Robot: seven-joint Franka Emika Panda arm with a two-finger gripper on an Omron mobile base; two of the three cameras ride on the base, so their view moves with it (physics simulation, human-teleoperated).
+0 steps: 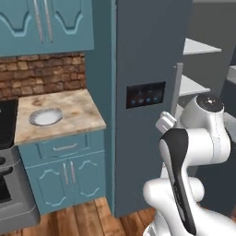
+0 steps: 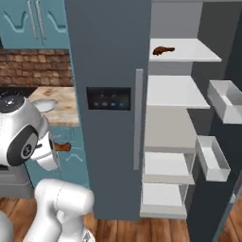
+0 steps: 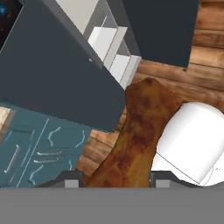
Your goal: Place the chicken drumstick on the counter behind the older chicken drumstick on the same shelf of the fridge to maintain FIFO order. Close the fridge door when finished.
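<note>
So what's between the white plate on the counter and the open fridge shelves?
In the right base view, the closed slate-grey door with the blue-lit panel stands between the white plate and the white shelves.

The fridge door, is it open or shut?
Open: the fridge door stands swung aside, showing white shelves inside.

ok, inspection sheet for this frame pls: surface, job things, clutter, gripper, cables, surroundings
surface: counter, beige, holds a round plate.
job things: drumstick in the gripper; older drumstick on the top shelf; fridge door open.
clutter: nothing seen.
gripper: gripper shut on the drumstick, off the counter, beside the fridge.
cables: nothing seen.
surroundings: teal cabinets, brick backsplash, wood floor, stove.
</note>
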